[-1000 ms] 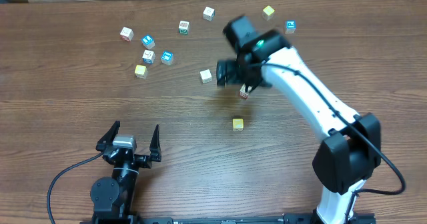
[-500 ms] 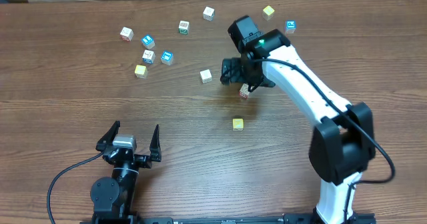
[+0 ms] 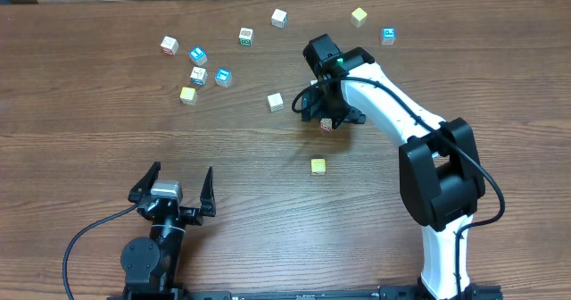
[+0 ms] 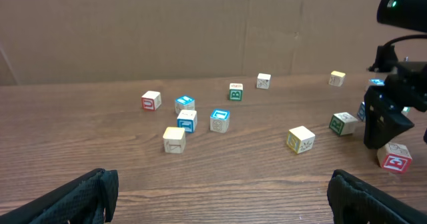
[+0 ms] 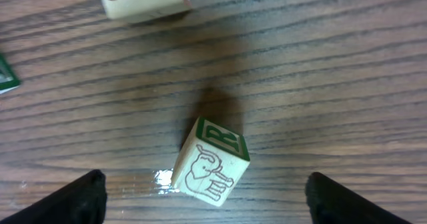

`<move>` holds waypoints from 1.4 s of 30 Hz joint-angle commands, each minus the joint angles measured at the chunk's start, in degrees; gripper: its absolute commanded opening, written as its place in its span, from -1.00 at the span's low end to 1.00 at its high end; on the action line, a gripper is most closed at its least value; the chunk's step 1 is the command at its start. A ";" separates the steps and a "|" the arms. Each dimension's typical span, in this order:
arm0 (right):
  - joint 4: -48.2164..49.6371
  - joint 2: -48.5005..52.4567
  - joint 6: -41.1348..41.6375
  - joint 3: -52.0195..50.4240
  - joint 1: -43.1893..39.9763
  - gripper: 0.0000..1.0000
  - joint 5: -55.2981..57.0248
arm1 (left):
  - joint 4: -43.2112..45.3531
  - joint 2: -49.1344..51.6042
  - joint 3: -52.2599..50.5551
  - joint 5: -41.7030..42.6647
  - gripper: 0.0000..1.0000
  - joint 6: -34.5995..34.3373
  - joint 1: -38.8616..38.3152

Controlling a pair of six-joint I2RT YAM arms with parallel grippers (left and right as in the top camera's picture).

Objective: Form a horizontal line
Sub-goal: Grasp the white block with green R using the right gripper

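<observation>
No row of four touching cubes shows; all cubes lie loose on the wooden table (image 3: 107,148). My right gripper (image 3: 318,109) is open and low over the table, also seen in the left wrist view (image 4: 385,125). In the right wrist view its fingers (image 5: 208,196) stand wide on either side of a pale cube with a green letter and an elephant drawing (image 5: 212,161), which lies on the wood untouched. That cube shows in the left wrist view (image 4: 343,123). A red-marked cube (image 3: 327,124) lies just beside the gripper. My left gripper (image 3: 174,189) is open and empty near the front edge (image 4: 217,201).
A whitish cube (image 3: 276,102) lies left of the right gripper and a yellow cube (image 3: 318,166) in front of it. Several white, blue and yellow cubes (image 3: 198,75) are scattered at the back left. Three more lie along the back (image 3: 279,18) (image 3: 359,16) (image 3: 389,36).
My right arm has swung its gripper toward the front, settling lower over the green-lettered cube. The cubes and the left arm have not moved.
</observation>
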 commanded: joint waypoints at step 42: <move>2.89 4.96 4.07 -0.37 -0.24 0.19 0.09 | -0.13 -0.55 -0.20 -0.22 0.99 1.29 0.42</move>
